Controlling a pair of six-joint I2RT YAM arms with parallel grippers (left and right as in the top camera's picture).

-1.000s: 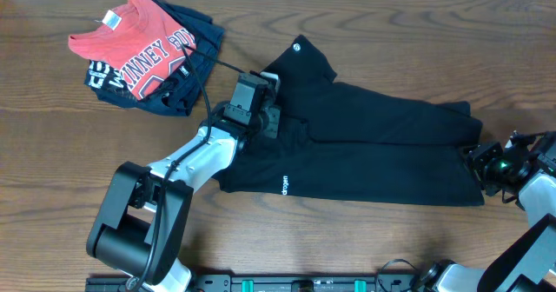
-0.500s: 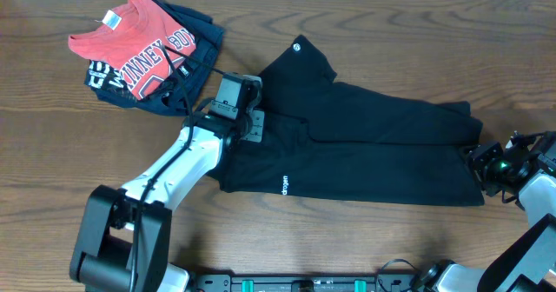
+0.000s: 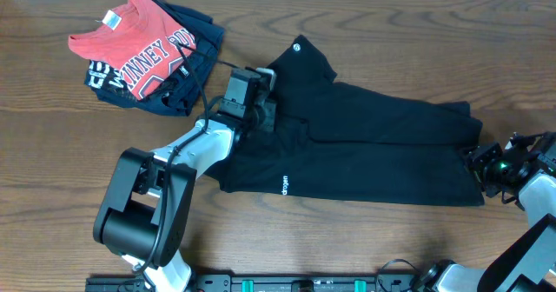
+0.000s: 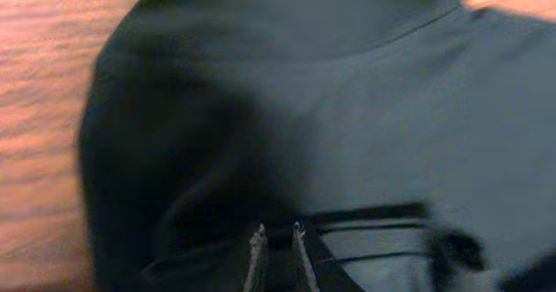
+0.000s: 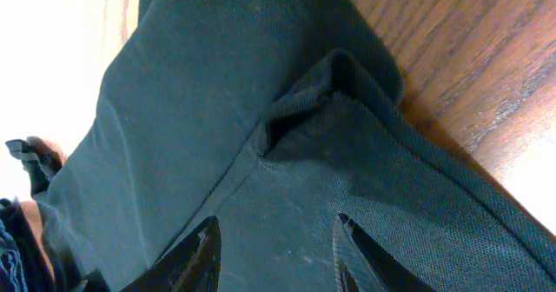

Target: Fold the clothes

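The big soft black T-shirt [image 3: 373,153] could bunch up on the brown wooden tabletop [image 3: 347,240] if the almost shut left gripper [image 4: 276,233] drags it. The right gripper [image 5: 276,222] sits half open.

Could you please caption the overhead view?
Soft black T-shirt spread on wooden table, left gripper and right gripper near opposite ends.

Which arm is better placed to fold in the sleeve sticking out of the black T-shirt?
Left, probably. The left tool sits over the black T-shirt close beside that sleeve; the right tool is at the far hem end.
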